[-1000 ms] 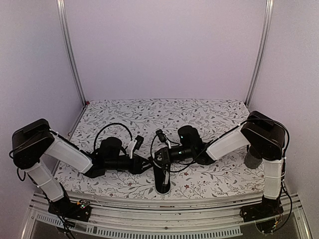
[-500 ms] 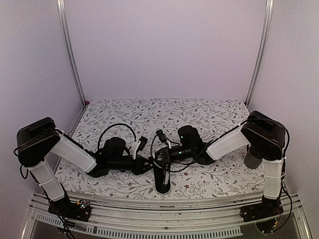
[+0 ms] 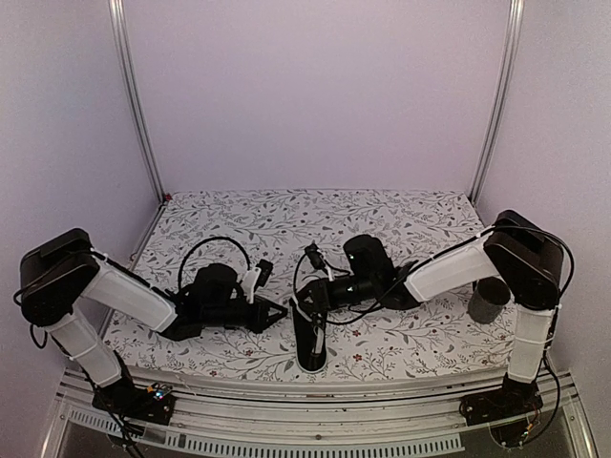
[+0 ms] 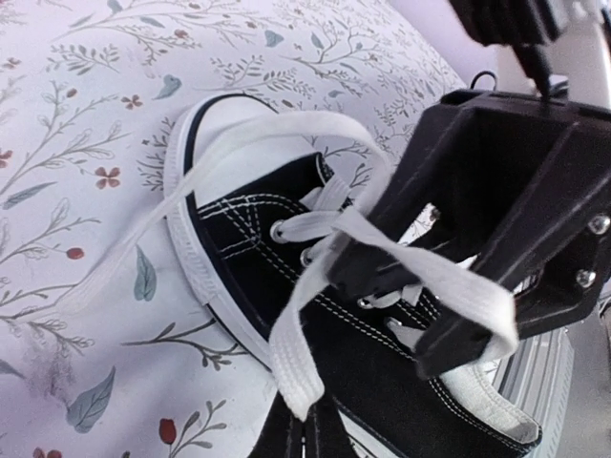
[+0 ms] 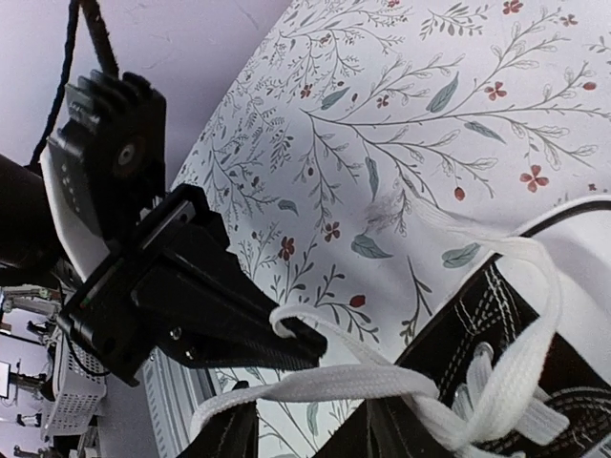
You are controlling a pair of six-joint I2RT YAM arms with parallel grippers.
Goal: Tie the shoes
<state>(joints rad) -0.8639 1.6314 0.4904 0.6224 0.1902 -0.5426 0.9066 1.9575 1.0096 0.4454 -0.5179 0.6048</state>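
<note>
While the left hand (image 5: 302,350) is pinched shut on a flat white lace (image 5: 334,384), the right hand (image 5: 305,422) has its fingers apart, with that lace lying across the gap. One sneaker (image 3: 310,343), lower centre of the top view, sits between the two hands. It's black canvas with white stitching, a smooth white rubber sole and a rounded toe cap. One dark round mug (image 3: 489,301), right side of the top view. Surface (image 3: 382,219) has a floral-print cover.
</note>
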